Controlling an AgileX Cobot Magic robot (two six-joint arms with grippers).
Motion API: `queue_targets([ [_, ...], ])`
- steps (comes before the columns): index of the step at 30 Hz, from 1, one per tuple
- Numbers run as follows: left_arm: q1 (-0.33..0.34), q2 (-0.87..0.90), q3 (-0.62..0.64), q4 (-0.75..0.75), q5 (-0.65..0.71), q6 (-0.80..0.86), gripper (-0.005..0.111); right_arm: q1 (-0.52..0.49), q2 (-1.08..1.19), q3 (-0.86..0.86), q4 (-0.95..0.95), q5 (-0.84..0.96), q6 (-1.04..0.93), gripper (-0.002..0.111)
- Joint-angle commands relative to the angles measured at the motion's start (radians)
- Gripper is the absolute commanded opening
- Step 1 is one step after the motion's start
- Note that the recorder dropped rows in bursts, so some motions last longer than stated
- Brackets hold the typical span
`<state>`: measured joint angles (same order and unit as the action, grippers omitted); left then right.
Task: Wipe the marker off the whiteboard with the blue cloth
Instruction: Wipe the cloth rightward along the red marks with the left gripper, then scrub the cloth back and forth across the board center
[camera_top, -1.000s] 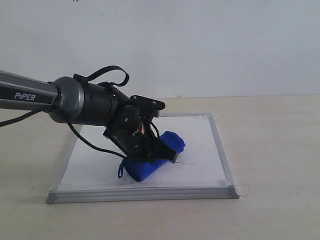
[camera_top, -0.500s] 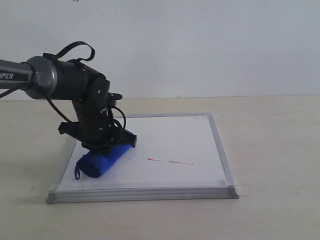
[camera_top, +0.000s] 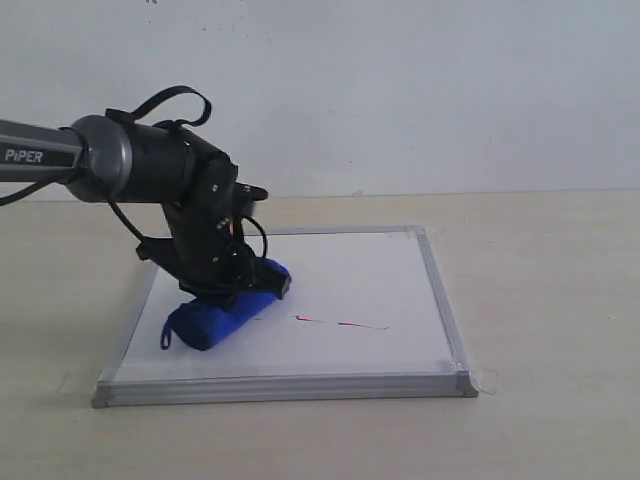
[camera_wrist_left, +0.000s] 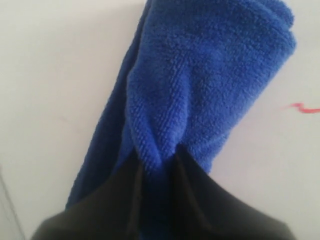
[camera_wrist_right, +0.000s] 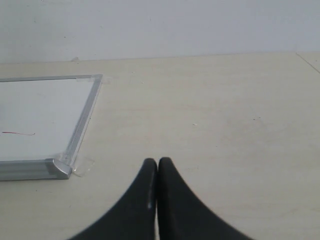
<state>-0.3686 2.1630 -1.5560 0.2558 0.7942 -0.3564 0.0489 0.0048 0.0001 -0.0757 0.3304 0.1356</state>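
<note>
one whiteboard (camera_top: 350, 265), one blue cloth (camera_top: 215, 318) pinched in left tool (camera_wrist_left: 156, 169), one marker line (camera_top: 340, 323), right tool (camera_wrist_right: 157, 166) closed, empty

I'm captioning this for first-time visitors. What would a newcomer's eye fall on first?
The royal-blue rolled cloth stands out most, pinched in the black left gripper and lying on the large silver-framed whiteboard, toward its left side in the exterior view. Next comes the thin red marker line, a short gap to the right of the cloth.
</note>
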Motion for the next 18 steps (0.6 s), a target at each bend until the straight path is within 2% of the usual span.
queue_targets([
  [1,0.021,0.003,-0.024,-0.004,0.041,0.006,0.004,-0.008,-0.005,0.0,-0.006,-0.005,0.0,0.0],
  [9,-0.12,0.056,-0.053,-0.058,-0.122,0.006,0.004,-0.008,-0.005,0.0,-0.006,-0.005,0.0,0.0],
  [12,-0.176,0.122,-0.134,-0.058,-0.1,0.006,0.004,-0.008,-0.005,0.0,-0.006,-0.005,0.0,0.0],
  [15,-0.191,0.152,-0.194,-0.053,-0.021,0.06,0.004,-0.008,-0.005,0.0,-0.006,-0.005,0.0,0.0],
  [17,-0.169,0.147,-0.206,0.029,0.034,0.026,0.004,-0.008,-0.005,0.0,-0.006,-0.005,0.0,0.0],
  [18,-0.141,0.141,-0.208,0.109,0.066,-0.053,0.004,-0.008,-0.005,0.0,-0.006,-0.005,0.0,0.0],
])
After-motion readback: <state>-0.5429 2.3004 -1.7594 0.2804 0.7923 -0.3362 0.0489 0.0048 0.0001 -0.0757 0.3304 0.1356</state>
